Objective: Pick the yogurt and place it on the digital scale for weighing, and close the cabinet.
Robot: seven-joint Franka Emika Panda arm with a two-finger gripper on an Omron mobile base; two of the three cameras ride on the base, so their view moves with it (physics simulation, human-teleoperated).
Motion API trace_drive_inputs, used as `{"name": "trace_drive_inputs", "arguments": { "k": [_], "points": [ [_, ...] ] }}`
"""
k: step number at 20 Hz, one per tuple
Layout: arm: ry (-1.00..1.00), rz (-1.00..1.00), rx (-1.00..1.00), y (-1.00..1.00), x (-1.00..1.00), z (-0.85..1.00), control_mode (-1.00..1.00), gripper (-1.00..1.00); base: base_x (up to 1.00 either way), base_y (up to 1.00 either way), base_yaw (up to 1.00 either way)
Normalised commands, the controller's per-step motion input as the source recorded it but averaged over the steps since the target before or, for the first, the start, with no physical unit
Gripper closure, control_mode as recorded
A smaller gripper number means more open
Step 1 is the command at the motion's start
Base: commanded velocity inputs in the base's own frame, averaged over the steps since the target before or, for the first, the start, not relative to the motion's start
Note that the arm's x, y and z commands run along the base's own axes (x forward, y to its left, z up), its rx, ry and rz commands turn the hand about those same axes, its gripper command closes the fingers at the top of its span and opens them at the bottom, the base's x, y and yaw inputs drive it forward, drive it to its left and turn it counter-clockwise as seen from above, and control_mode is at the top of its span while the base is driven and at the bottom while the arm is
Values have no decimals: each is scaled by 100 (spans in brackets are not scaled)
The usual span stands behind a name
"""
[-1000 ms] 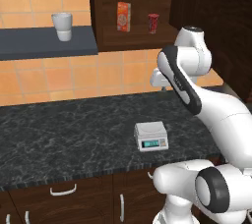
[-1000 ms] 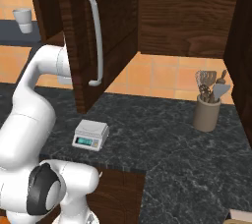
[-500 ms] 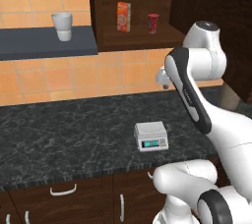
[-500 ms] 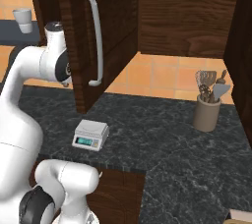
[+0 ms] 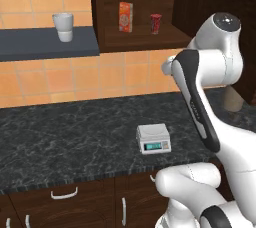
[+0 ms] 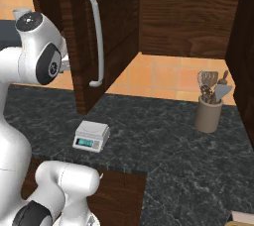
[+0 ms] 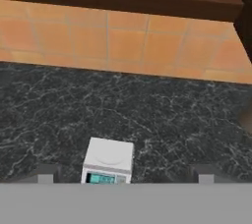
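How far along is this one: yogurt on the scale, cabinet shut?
Nothing is done yet. The small dark-red yogurt cup stands on the shelf of the dark-brown wooden cabinet, whose door is open. The light-grey digital scale on the counter has a bare top plate. The gripper holds nothing, fingers apart. Picking, placing and closing all remain.

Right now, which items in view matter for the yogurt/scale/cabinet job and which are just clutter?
Job items:
- yogurt, on the cabinet shelf
- digital scale, on the counter, top bare
- cabinet, door open

Clutter:
- orange-and-white carton
- white cup
- utensil crock
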Motion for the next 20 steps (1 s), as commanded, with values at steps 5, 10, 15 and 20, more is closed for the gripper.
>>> {"name": "trace_drive_inputs", "arguments": {
  "k": [5, 10, 15, 20],
  "points": [
    [-7, -3, -1, 0, 0, 53, -100, -100, 0, 0, 0],
    [-27, 0, 0, 2, 24, 32, -100, -100, 0, 0, 0],
    [-11, -6, 0, 0, 49, 34, -100, -100, 0, 0, 0],
    [8, -3, -5, 0, 47, 42, -100, -100, 0, 0, 0]
  ]
}}
